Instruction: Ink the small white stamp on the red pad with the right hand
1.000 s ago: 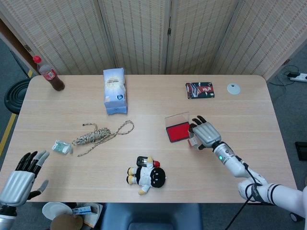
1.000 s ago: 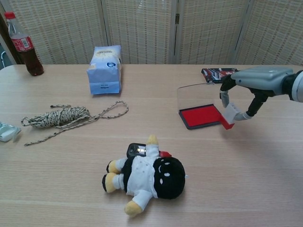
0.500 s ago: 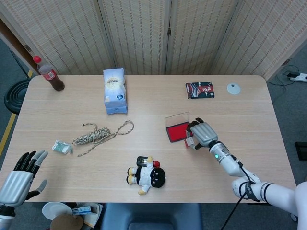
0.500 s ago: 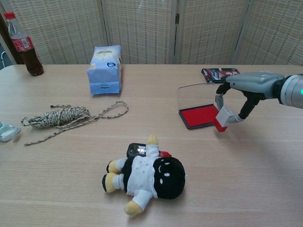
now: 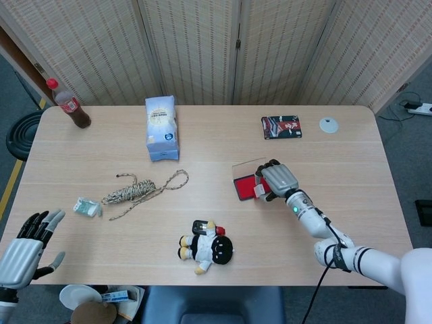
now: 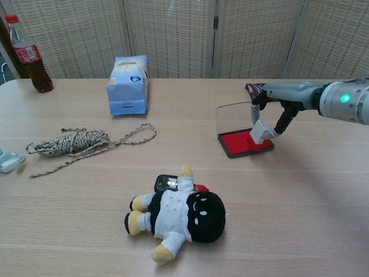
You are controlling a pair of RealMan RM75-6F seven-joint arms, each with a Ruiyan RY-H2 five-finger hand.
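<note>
The right hand (image 6: 275, 113) pinched the stamp (image 6: 259, 131) over the pad (image 6: 239, 142), at its 3 o'clock edge. I think it needed a flat, gentle press nearer the middle. The chest view showed the stamp's tilt; only the head view showed the left hand (image 5: 23, 248), fingers spread, holding nothing.

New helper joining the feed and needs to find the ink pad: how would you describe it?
Start at the table's right half, in front of the dark booklet by the far edge. The pad is a flat red rectangle in a dark tray with its clear lid raised behind, the only red slab there; the right hand holds a white stamp over it.
</note>
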